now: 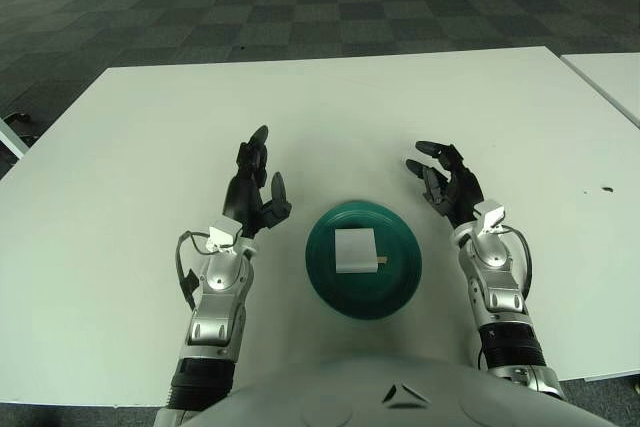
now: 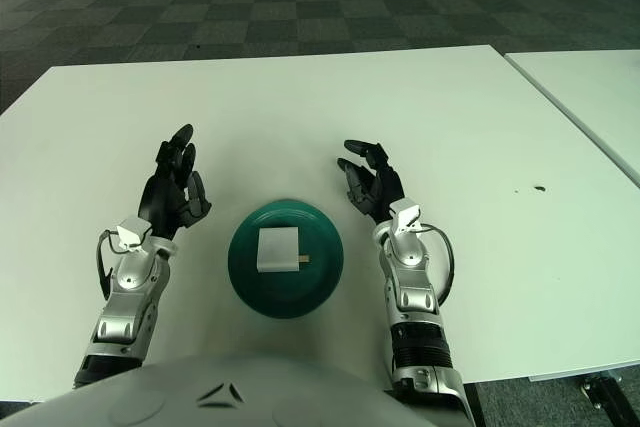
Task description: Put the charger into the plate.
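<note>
- Your right hand has its fingers loosely spread and curved, holding nothing; it shows just right of the plate, above the table, apart from the rim.
- Your left hand is likewise relaxed, fingers extended and empty, showing just left of the plate.
- Between the two hands, the white charger lies flat inside the green plate, slightly left of its centre, with a small stub poking out on its right side.
- Judging from this, the placing step looks done: the charger is in the plate and neither hand touches it.
- The next move calls for little: draw both hands back and clear without brushing the rim, since a nudge could slide the plate.
</note>
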